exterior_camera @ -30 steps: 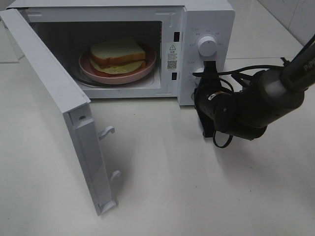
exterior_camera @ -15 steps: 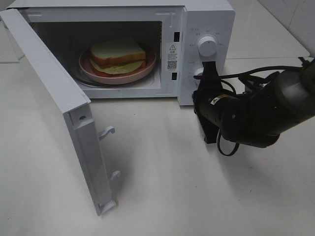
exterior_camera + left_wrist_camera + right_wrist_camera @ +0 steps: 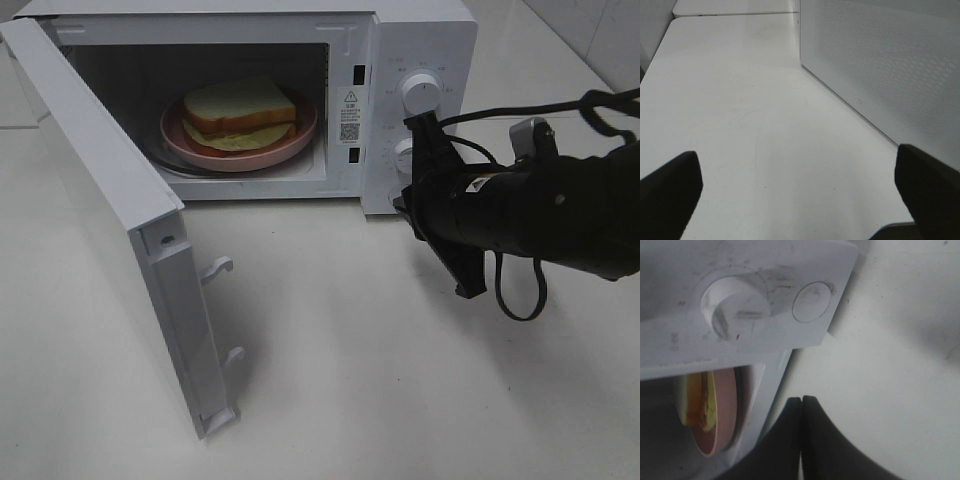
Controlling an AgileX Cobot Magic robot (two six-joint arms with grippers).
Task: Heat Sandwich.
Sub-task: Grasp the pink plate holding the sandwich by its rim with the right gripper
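Observation:
The sandwich (image 3: 238, 112) lies on a round pink plate (image 3: 290, 143) inside the white microwave (image 3: 420, 40), whose door (image 3: 110, 200) stands wide open to the left. In the right wrist view the sandwich (image 3: 694, 400) and plate (image 3: 722, 415) show edge-on through the opening. My right gripper (image 3: 404, 200) is shut on nothing, its tips close to the lower corner of the control panel, below the upper knob (image 3: 420, 92). In its own view the right gripper (image 3: 801, 400) points at the table beside that corner. My left gripper (image 3: 800, 185) is open over bare table, out of the high view.
The open door juts forward over the table's left half, its two latch hooks (image 3: 218, 268) sticking out. A white perforated microwave panel (image 3: 890, 65) rises beside the left gripper. The right arm's cables (image 3: 520, 290) loop beneath it.
The right arm has rolled and swung so that its body lies further right. Its gripper stays shut near the control panel. Sandwich, plate and door have not moved.

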